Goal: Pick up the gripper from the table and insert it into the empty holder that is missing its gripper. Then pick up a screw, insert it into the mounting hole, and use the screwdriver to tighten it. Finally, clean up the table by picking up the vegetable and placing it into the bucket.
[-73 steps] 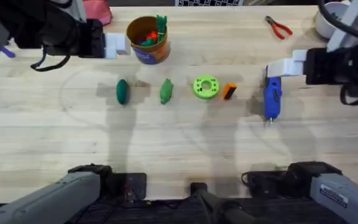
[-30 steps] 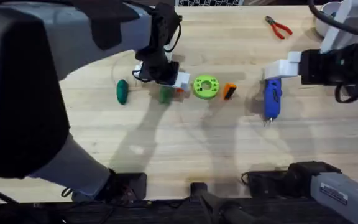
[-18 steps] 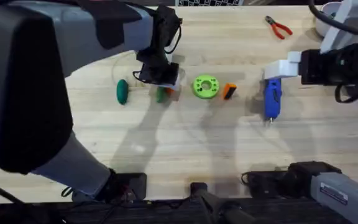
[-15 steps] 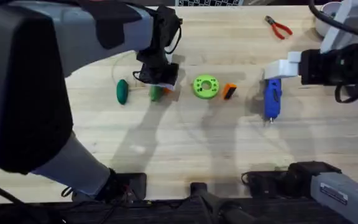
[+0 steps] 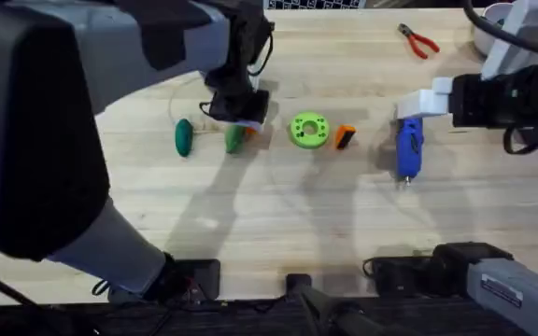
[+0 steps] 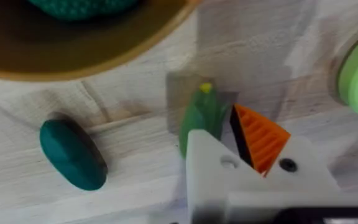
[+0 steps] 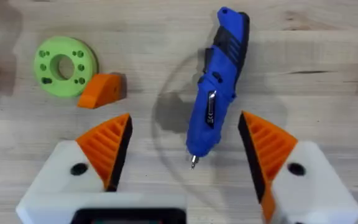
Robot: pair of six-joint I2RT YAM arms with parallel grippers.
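Observation:
My left gripper (image 5: 244,119) (image 6: 229,127) hangs shut right over the light green vegetable (image 5: 234,139) (image 6: 201,115), which lies on the table beyond its tips. One side of it is a bare white holder (image 6: 207,165); the other carries an orange ribbed pad (image 6: 260,137). The loose orange gripper (image 5: 345,136) (image 7: 102,90) lies beside the green disc (image 5: 308,130) (image 7: 64,65). My right gripper (image 5: 417,103) (image 7: 185,124) is open above the blue screwdriver (image 5: 409,147) (image 7: 216,109). In the left wrist view the orange-brown bucket (image 6: 92,59) sits close behind the vegetable.
A dark green vegetable (image 5: 184,137) (image 6: 72,154) lies left of the light green one. Red-handled pliers (image 5: 418,40) and a white bowl (image 5: 487,33) are at the back right. Bare wood stretches across the front of the table.
The left arm swung from the back left over to the light green vegetable, and that vegetable slid slightly left. The right arm stayed put.

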